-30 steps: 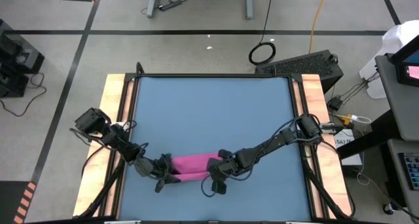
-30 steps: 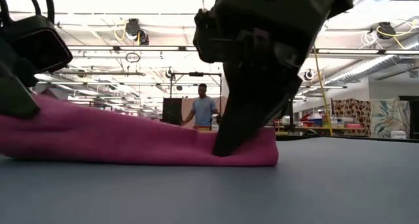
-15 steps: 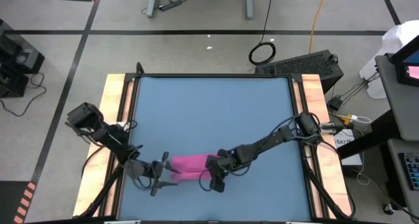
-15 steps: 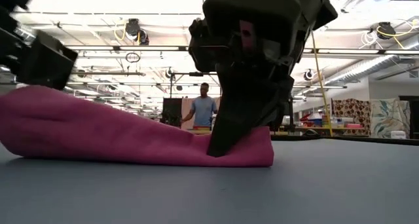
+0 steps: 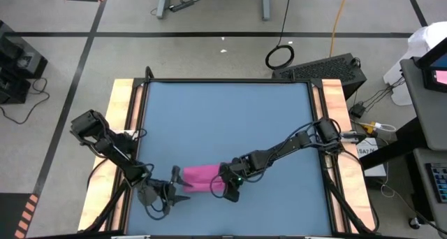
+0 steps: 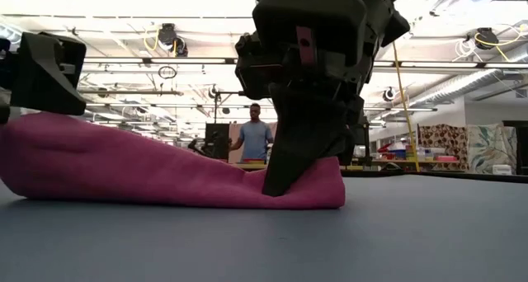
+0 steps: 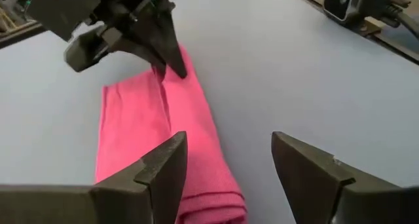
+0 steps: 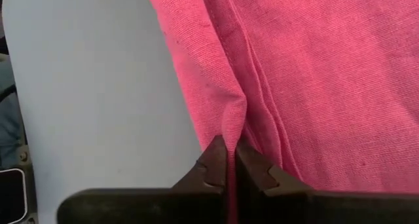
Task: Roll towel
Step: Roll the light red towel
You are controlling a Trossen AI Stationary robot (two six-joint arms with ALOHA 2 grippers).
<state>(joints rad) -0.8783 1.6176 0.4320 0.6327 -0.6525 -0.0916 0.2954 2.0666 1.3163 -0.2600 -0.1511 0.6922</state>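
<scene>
The pink towel lies as a narrow folded strip on the blue tabletop near its front edge, its thicker end toward the table's left. My right gripper is shut on the towel's right end. My left gripper hovers open just off the towel's left end. In the left wrist view its fingers stand apart above the near end of the towel, touching nothing. The same view shows my right gripper at the towel's far end. My right gripper pinches a raised fold of the towel at its right end between its two fingertips. The fingers slant down from the table's right side. The rest of the towel lies slack on the table.
Wooden rails run along the table's left and right sides. The blue tabletop stretches bare toward the far edge. A person stands far off in the room beyond the table.
My left gripper has let go of the towel's left end, risen and rolled about its own line. My right gripper has barely moved and stays shut on the towel's right end.
</scene>
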